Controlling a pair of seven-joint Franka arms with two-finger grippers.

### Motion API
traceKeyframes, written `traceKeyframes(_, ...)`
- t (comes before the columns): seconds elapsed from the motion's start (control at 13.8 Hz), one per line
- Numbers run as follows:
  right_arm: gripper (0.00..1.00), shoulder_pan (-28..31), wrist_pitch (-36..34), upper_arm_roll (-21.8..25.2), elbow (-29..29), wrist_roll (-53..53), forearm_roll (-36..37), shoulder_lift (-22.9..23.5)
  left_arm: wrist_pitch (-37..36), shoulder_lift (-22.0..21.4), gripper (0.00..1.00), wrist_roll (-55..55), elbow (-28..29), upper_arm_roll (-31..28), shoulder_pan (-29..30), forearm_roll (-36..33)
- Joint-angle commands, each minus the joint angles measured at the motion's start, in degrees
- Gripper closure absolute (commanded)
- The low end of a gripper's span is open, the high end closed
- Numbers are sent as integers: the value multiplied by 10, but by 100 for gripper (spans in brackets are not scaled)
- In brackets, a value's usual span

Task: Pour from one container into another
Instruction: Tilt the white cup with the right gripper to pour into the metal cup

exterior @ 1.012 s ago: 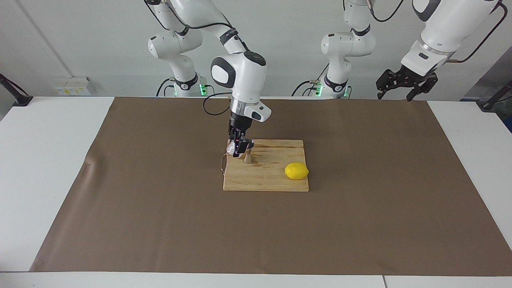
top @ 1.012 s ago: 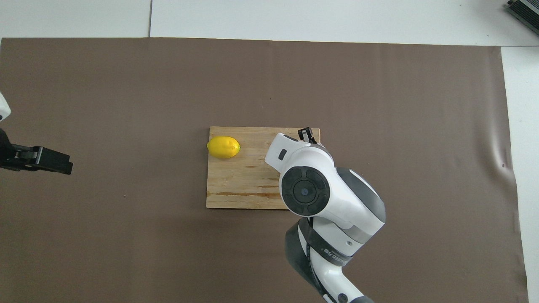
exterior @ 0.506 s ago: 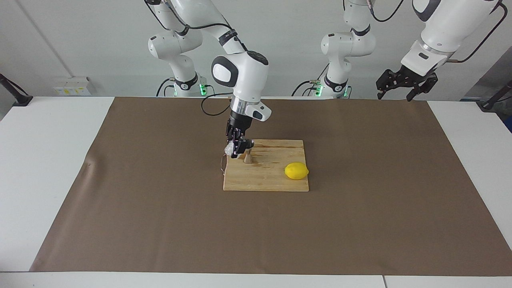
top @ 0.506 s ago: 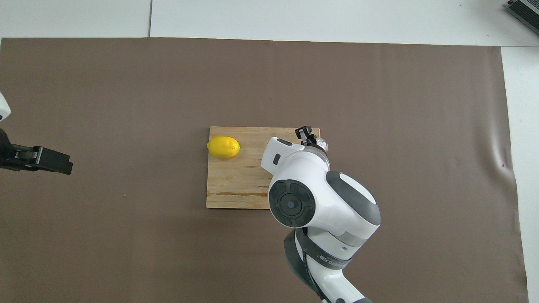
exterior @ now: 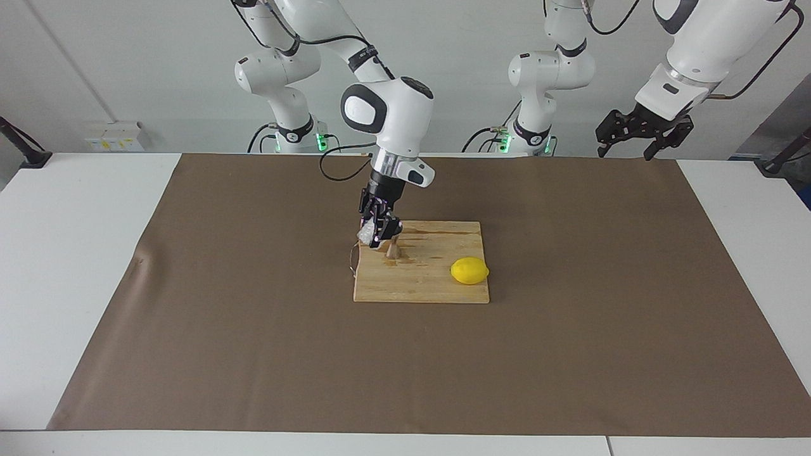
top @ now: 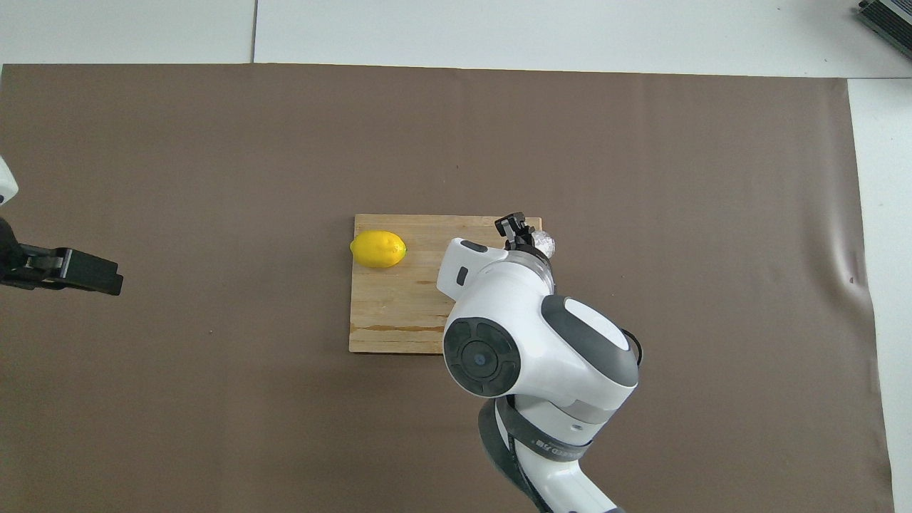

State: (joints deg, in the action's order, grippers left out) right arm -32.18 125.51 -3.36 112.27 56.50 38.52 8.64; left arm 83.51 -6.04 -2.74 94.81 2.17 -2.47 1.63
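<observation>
Right now the right gripper [exterior: 378, 233] hangs over the corner of the wooden cutting board [exterior: 431, 282] that lies toward the right arm's end of the table and farther from the robots. Its fingers are clamped on the small clear glass tumbler [exterior: 365, 235], which is lifted off the board and tipped toward the steel jigger [exterior: 393, 249]. From overhead the tumbler [top: 545, 243] peeks out past the gripper [top: 519, 231], over the edge of the board [top: 399, 313]; the arm's bulk hides the jigger there. In the facing view the jigger stands upright on the board, just beside the gripper and partly covered by it, so whether tumbler and jigger touch cannot be told.

A yellow lemon [exterior: 469, 271] rests on the same board, toward the left arm's end and farther from the robots than the jigger, well apart from it. Overhead it [top: 377, 249] lies near the board's edge. The board sits on a brown paper sheet [exterior: 253, 348] that covers most of the white table [exterior: 76, 253].

The left arm waits, its gripper [exterior: 640, 136] raised over the sheet's edge at its own end of the table, fingers spread apart and holding nothing.
</observation>
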Motion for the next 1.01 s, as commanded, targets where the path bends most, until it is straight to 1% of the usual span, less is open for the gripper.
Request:
traceKeyframes(0.0,73,0,-19,-8,3,-10,29,-11,8,-16,0,3,17,5,8,-3)
traceKeyframes(0.36,73,-1,-21,-13,13,-9,46,-19,8,-16,0,4,17,5,8,-3)
traceKeyframes(0.51,73,-10,-22,-14,14,-9,48,-19,8,-16,0,3,17,5,8,-4)
traceKeyframes(0.94,73,-11,-22,-14,34,-6,72,-28,7,-16,0,3,17,5,8,-3)
